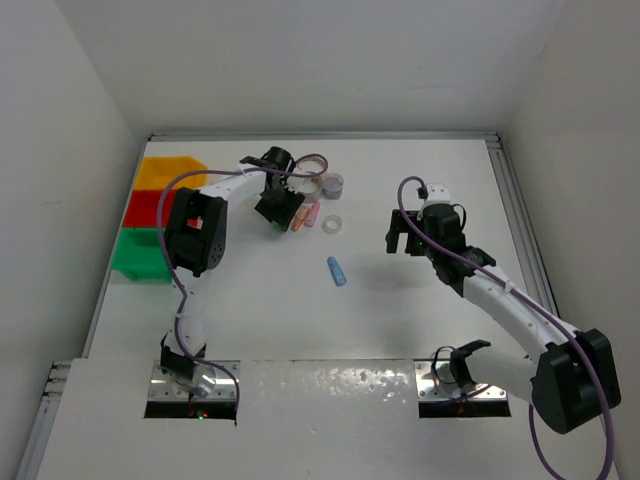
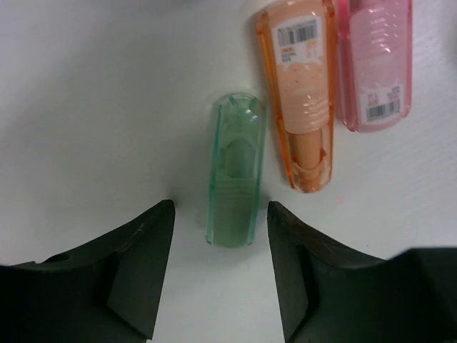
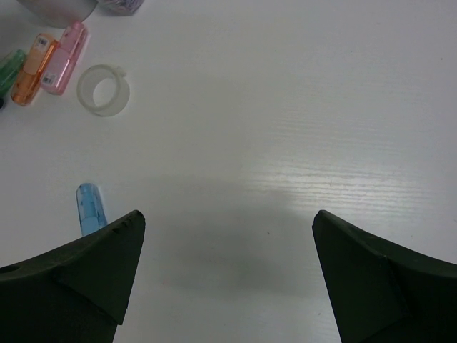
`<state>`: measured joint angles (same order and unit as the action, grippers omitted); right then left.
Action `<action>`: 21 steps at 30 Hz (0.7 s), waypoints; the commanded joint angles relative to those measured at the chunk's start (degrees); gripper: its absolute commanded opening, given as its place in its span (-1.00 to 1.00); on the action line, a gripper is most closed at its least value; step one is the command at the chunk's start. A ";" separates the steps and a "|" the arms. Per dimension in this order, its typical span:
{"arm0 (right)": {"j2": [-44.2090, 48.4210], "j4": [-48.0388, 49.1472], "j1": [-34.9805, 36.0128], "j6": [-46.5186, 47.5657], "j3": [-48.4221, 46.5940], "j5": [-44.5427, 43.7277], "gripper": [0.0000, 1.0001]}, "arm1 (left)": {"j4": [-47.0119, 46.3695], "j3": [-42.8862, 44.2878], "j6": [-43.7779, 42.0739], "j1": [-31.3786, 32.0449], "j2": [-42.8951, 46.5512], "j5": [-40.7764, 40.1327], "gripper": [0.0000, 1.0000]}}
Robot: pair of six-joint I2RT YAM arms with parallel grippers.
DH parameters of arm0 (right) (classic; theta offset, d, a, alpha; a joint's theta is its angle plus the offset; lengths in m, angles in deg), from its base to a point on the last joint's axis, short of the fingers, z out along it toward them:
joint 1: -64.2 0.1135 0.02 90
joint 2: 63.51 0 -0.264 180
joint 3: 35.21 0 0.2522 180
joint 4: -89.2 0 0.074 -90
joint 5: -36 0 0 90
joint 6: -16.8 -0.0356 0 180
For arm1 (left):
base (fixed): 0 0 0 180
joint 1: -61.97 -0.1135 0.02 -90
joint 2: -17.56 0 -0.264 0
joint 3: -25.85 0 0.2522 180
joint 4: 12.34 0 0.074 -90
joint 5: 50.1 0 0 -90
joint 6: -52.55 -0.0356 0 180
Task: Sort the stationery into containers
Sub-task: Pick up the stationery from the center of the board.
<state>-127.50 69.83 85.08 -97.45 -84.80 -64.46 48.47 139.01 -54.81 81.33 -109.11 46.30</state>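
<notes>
My left gripper point(image 1: 278, 212) is open and low over the table; the near end of a green stick point(image 2: 234, 171) lies between its fingertips, untouched. An orange stick point(image 2: 303, 93) and a pink stick point(image 2: 375, 64) lie right beside it. A blue stick point(image 1: 337, 271) lies alone mid-table. A small white ring point(image 1: 332, 222), a purple-grey roll point(image 1: 334, 184), a white roll point(image 1: 308, 186) and a tan ring point(image 1: 312, 162) sit behind the sticks. My right gripper point(image 1: 405, 235) is open and empty, to the right of the blue stick point(image 3: 89, 207).
The yellow-orange bin point(image 1: 165, 173), red bin point(image 1: 150, 208) and green bin point(image 1: 140, 255) stand in a column at the table's left edge. A metal rail point(image 1: 520, 220) runs along the right edge. Walls enclose the back and sides.
</notes>
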 commanded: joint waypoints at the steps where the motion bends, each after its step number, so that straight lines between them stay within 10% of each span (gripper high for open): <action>1: 2.55 -0.02 0.56 -0.71 -1.70 -1.14 0.98 | -7.66 -0.51 1.11 -0.28 1.43 -2.17 0.04; 10: 7.47 -1.86 0.65 0.78 0.15 -5.62 0.98 | -9.78 -6.14 -0.30 1.39 -1.12 -3.06 -0.33; 14: 9.40 -2.13 0.56 1.31 0.85 -7.90 0.98 | -9.87 -6.94 -0.65 1.21 -1.91 -2.52 -1.00; 21: 12.22 -1.16 0.56 1.66 2.34 -8.79 0.98 | -6.35 -2.28 -2.84 -4.75 6.51 -3.40 -1.00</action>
<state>-116.70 67.41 85.39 -96.62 -83.30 -71.68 40.25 134.98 -55.62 80.59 -107.69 43.89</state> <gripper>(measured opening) 0.985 0.267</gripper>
